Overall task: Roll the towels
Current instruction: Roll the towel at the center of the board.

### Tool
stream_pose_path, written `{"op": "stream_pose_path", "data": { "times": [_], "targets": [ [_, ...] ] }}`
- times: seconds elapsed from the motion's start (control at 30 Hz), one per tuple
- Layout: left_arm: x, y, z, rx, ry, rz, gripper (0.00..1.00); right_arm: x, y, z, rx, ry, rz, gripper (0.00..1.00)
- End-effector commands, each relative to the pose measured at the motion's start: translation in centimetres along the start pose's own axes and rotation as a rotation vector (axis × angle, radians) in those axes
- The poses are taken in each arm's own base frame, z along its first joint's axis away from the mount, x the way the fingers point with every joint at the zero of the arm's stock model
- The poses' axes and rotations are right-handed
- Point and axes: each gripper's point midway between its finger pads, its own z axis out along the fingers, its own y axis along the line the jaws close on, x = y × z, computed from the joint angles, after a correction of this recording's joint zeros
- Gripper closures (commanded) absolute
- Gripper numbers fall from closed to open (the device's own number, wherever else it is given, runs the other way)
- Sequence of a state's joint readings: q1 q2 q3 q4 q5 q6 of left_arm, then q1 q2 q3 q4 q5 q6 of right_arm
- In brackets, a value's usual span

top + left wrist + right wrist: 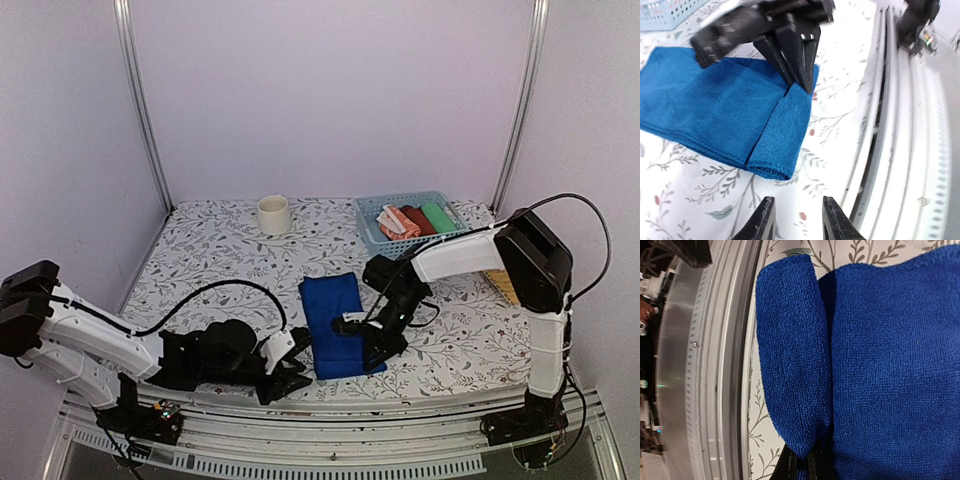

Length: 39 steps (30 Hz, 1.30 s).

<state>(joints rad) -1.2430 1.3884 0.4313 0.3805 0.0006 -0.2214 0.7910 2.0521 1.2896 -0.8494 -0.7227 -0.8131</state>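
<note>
**Mia:** Where is the soft, plain royal blue towel [338, 325]?

**Tom:** It lies on the table with the grey leaf-print cloth [200, 260]. It is in the middle, close to the near edge. Most of it is flat. Its near end is turned over into one small fold.

**Mia:** Who holds it?

**Tom:** The right gripper [368, 350] does. Its two black fingers [790, 467] are pinched tight on that fold, on the towel's right side.

**Mia:** And the left gripper [290, 380]?

**Tom:** It sits low over the table, just left of the towel's near corner. Its fingers [765, 217] are spread apart with nothing between them. It is near the towel but does not touch it.

**Mia:** Where is the other towel?

**Tom:** The orange-salmon towel with white shapes [395, 224] is rolled up. It lies in the light blue plastic basket [365, 232] at the far right of the table. A plain red roll [417, 219] and a plain green roll [437, 216] lie beside it in there.

**Mia:** Anything more?

**Tom:** A round cream cup [273, 214] stands at the far side, left of the basket.
</note>
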Motion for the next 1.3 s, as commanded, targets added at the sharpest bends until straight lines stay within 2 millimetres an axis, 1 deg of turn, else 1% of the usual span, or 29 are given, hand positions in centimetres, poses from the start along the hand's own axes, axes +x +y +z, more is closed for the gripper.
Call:
{"op": "stream_pose_path", "data": {
  "times": [0.0, 0.07, 0.2, 0.3, 0.43, 0.57, 0.63, 0.7, 0.73, 0.8, 0.9, 0.93, 1.0, 1.07, 1.13, 1.17, 1.2, 1.23, 1.27],
  "targets": [
    [-1.8, 0.0, 1.7, -0.147, 0.002, 0.293, 0.66, 2.0, 1.3, 0.6, -0.236, 0.035, 0.211, 0.97],
    [-2.2, -0.5, 3.3, -0.169, 0.050, 0.390, 0.65, 1.7, 0.9, 0.6, -0.259, 0.031, 0.227, 0.97],
    [-1.9, -1.7, 6.2, -0.176, 0.128, 0.584, 0.60, 1.6, 0.2, 0.8, -0.250, 0.036, 0.238, 0.97],
    [-1.1, -1.5, 8.4, -0.190, 0.199, 0.646, 0.60, 1.7, 0.0, 0.9, -0.246, 0.034, 0.245, 0.97],
    [-0.3, -0.7, 9.9, -0.232, 0.254, 0.680, 0.61, 2.0, -0.1, 1.2, -0.241, 0.034, 0.251, 0.96],
    [-0.5, -0.5, 10.3, -0.242, 0.260, 0.673, 0.71, 2.2, -0.2, 1.3, -0.227, 0.039, 0.249, 0.96],
    [-0.7, -0.1, 10.2, -0.271, 0.260, 0.667, 0.74, 2.2, -0.2, 1.2, -0.224, 0.040, 0.250, 0.96],
    [-1.0, 0.6, 10.0, -0.312, 0.259, 0.668, 0.74, 2.1, -0.2, 1.2, -0.223, 0.036, 0.245, 0.96],
    [-1.1, 0.8, 9.9, -0.325, 0.257, 0.669, 0.72, 2.1, -0.2, 1.1, -0.222, 0.036, 0.244, 0.96],
    [-1.3, 0.8, 9.7, -0.326, 0.246, 0.678, 0.68, 2.1, -0.3, 1.1, -0.222, 0.036, 0.245, 0.96],
    [-0.9, 0.6, 9.7, -0.303, 0.253, 0.697, 0.68, 2.0, -0.2, 1.1, -0.226, 0.034, 0.245, 0.96],
    [-0.7, 0.6, 9.7, -0.300, 0.262, 0.702, 0.70, 2.0, -0.2, 1.2, -0.227, 0.034, 0.244, 0.96],
    [-0.2, 0.6, 10.0, -0.285, 0.279, 0.700, 0.76, 2.0, -0.3, 1.1, -0.227, 0.031, 0.243, 0.96],
    [-0.2, 0.2, 10.1, -0.260, 0.278, 0.687, 0.87, 1.9, -0.2, 1.1, -0.226, 0.030, 0.240, 0.96],
    [-0.4, -0.4, 10.2, -0.216, 0.278, 0.654, 0.95, 1.6, -0.1, 0.8, -0.222, 0.023, 0.235, 0.95],
    [-0.5, -0.7, 10.2, -0.195, 0.283, 0.635, 0.98, 1.4, 0.1, 0.4, -0.216, 0.020, 0.231, 0.93],
    [-0.3, -1.0, 10.2, -0.160, 0.301, 0.614, 1.00, 1.2, 0.2, -0.2, -0.202, 0.015, 0.217, 0.84],
    [-0.3, -1.2, 10.2, -0.138, 0.310, 0.589, 1.00, 0.9, 0.4, -1.3, -0.176, -0.002, 0.198, 0.71],
    [-0.3, -1.2, 10.1, -0.122, 0.323, 0.559, 1.00, 0.4, 0.6, -2.7, -0.148, -0.030, 0.173, 0.61]
  ]
}}
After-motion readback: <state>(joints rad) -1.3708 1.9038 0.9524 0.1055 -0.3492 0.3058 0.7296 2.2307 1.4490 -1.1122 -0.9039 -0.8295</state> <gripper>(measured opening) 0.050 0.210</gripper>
